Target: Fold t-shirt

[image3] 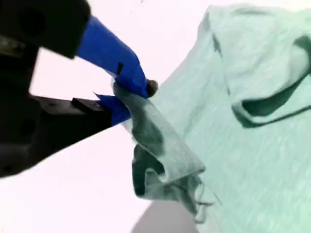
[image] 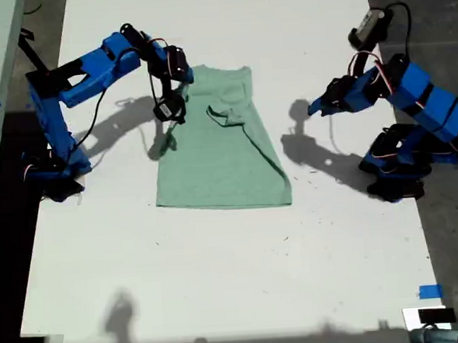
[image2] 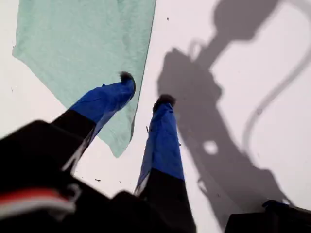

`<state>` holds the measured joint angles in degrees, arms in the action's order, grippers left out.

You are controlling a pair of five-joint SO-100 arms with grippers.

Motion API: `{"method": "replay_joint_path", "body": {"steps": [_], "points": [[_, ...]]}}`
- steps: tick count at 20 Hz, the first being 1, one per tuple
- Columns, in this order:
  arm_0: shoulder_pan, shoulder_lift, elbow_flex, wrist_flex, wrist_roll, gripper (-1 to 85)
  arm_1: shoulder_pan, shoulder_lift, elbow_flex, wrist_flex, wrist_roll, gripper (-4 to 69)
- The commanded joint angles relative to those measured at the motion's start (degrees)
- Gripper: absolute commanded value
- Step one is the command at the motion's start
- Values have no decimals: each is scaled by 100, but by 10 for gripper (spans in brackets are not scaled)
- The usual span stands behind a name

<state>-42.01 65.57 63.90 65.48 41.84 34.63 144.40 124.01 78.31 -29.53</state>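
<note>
Hard bright light, table (image: 220,281) nearly blown out white. Sharp dark arm shadows on it in exterior and first wrist views. Second wrist view soft, near housing blurred.

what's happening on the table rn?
My second gripper is shut on a bunched bit of the mint t-shirt, at its edge toward the exterior view's left, lifting it off the white table. My first gripper hovers open at another shirt edge, holding nothing. The shirt is partly folded.
</note>
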Motion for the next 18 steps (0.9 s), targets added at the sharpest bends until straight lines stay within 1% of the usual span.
{"method": "replay_joint_path", "body": {"steps": [1,4,8,9,10,11,14,18], "points": [[343,-483,-1239,26,-158,0,-105,264,9,167,105,130],[457,-1204,-1995,-9,-202,0,-141,501,141,290,185,130],[606,-1775,-2180,-352,-202,3,-281,686,272,308,281,132],[642,-1846,-2188,-396,-167,79,-299,686,281,290,299,132],[712,-1854,-2197,-413,-44,228,-308,677,290,281,299,132],[800,-1740,-2197,-396,97,263,-325,677,290,281,299,132],[1063,-932,-2197,26,475,287,-396,659,299,246,211,151],[1230,396,-2083,1020,703,286,-624,642,290,105,-176,217]]}}
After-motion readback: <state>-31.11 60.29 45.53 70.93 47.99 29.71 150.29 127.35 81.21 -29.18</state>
